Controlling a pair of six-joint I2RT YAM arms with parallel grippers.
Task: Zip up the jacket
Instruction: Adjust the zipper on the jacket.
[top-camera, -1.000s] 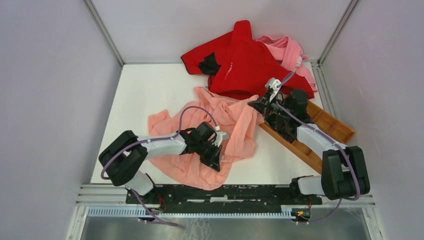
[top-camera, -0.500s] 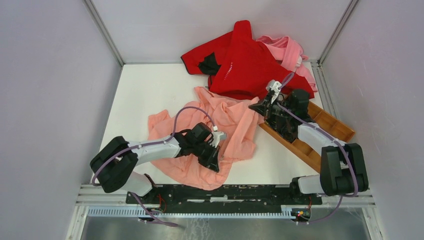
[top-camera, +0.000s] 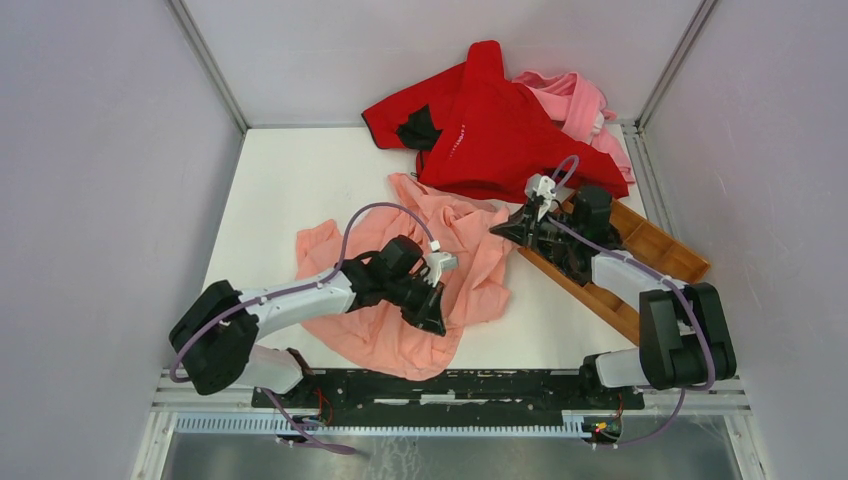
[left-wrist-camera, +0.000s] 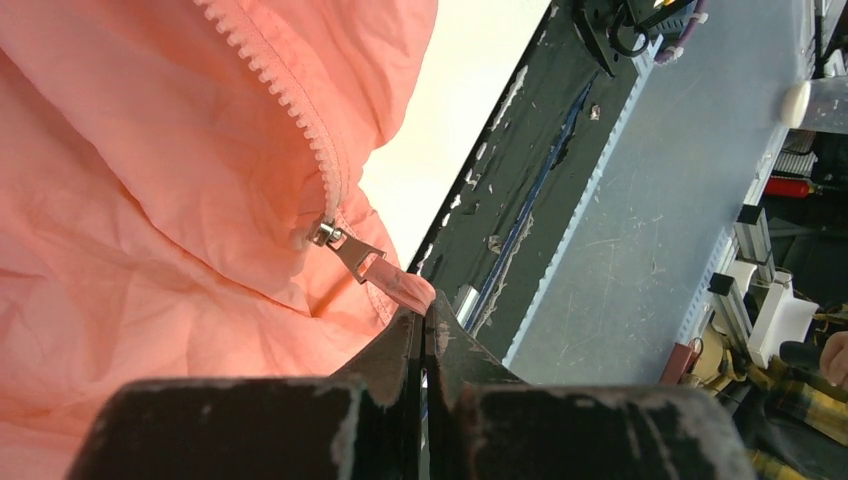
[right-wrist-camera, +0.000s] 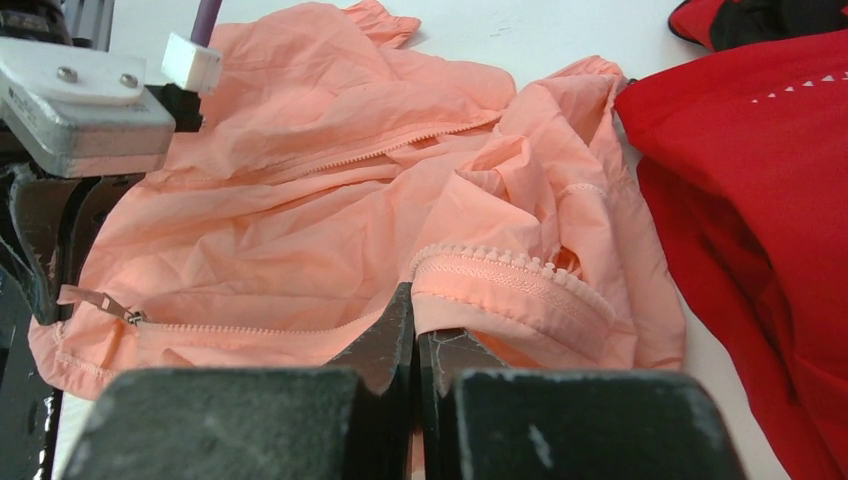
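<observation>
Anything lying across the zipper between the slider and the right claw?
Nothing visible does. The jacket's teeth run bare from the slider to the right claw; the red garment lies off to the side.

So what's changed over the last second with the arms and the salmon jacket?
The left arm swung its elbow out to its left, while the left gripper stayed clamped on the zipper pull. The right gripper, still pinching the jacket at its zipper edge, drew slightly toward the near edge. Nothing was let go. The red garment, pink garment and wooden tray stayed put.
</observation>
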